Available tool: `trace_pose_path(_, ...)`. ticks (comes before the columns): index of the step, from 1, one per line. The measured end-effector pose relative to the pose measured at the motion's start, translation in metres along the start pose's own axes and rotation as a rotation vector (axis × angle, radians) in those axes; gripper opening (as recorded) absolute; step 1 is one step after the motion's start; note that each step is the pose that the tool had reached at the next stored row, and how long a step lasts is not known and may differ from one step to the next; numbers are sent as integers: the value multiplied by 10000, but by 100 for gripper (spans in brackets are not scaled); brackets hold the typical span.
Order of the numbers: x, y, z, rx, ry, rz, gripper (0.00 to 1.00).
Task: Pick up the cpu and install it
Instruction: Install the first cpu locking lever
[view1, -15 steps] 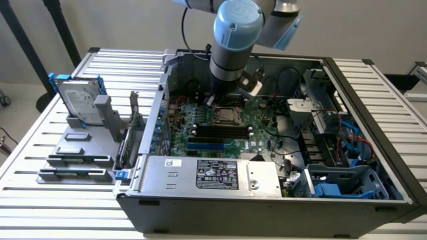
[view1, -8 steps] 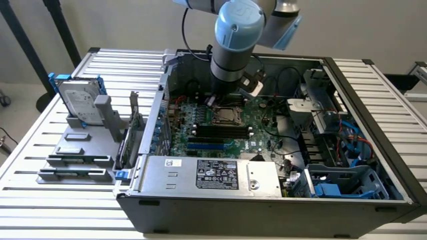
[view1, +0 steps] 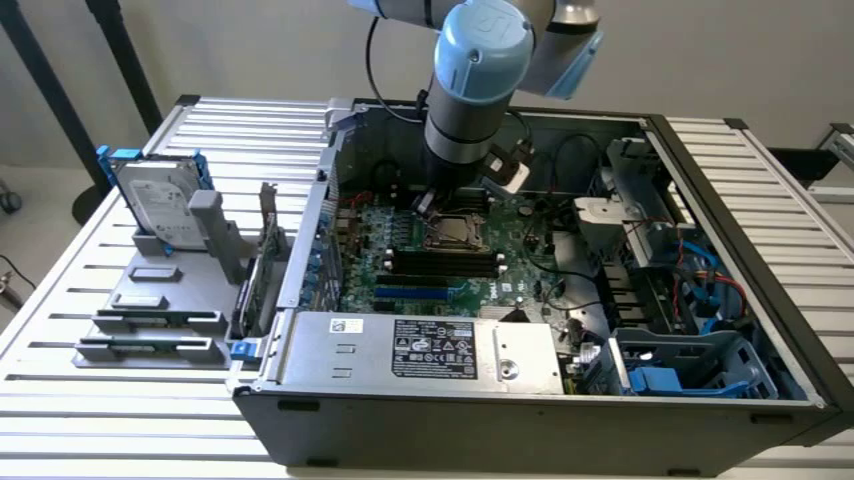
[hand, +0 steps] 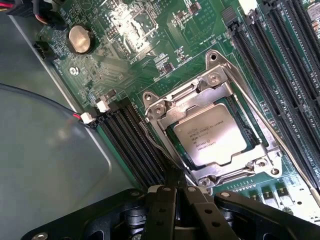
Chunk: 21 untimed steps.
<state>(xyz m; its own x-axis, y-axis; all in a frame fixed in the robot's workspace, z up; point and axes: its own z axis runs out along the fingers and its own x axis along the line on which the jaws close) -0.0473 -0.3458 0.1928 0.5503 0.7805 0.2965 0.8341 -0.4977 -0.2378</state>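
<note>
The cpu (hand: 212, 134) is seen seated in the motherboard socket (hand: 210, 95), so placement is judged done. The fingers (hand: 167, 205) are pressed together, empty, just above the socket's edge. The retention frame is not yet closed.

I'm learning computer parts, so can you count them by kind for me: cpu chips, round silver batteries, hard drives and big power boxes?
cpu: 1
coin battery: 1
hard drive: 1
power supply: 1
Total: 4
</note>
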Motion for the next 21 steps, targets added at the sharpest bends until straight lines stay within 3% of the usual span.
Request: trace_pose_path(21,16,13,3,17,-57,58,11)
